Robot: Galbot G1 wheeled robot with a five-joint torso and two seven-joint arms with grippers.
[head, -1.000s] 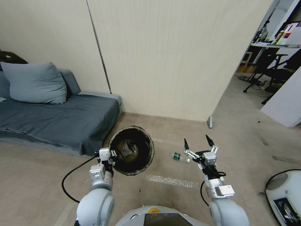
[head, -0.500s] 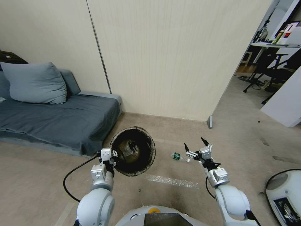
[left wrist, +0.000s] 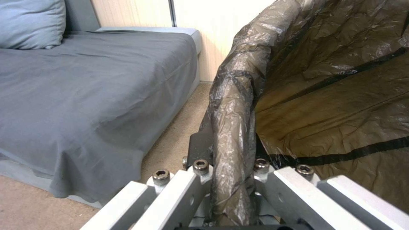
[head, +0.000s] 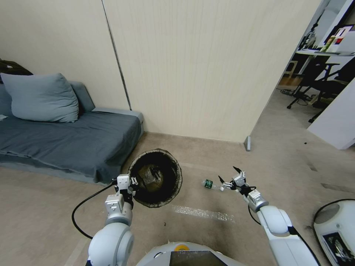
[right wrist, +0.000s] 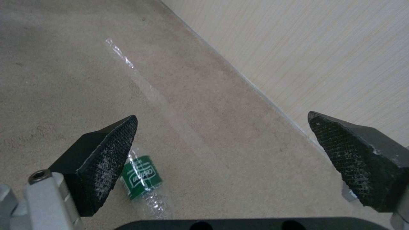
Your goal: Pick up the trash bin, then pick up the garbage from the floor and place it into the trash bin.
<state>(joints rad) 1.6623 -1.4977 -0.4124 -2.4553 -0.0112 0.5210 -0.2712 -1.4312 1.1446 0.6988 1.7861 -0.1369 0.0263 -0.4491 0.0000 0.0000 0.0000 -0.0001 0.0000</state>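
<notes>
The trash bin (head: 176,173), lined with a dark brown bag, hangs just off the floor beside the sofa, and a crumpled tan piece lies inside it. My left gripper (head: 127,183) is shut on the bin's left rim (left wrist: 232,105), with the bag-covered edge pinched between its fingers. The garbage here is a clear plastic bottle with a green label (head: 210,184), lying on the carpet to the right of the bin. My right gripper (head: 229,174) hovers open just right of the bottle, low over the floor. Seen from the right wrist, the bottle (right wrist: 142,179) lies beside one finger pad (right wrist: 108,159), not between the two.
A grey sofa (head: 74,140) with a pillow stands left of the bin. The panelled wall (head: 199,74) runs close behind. A strip of clear film (head: 201,213) lies on the carpet in front. A white round device (head: 336,225) sits at the far right.
My right arm has stretched forward and down, bringing the open gripper lower and closer to the bottle. The left gripper and the bin have barely moved.
</notes>
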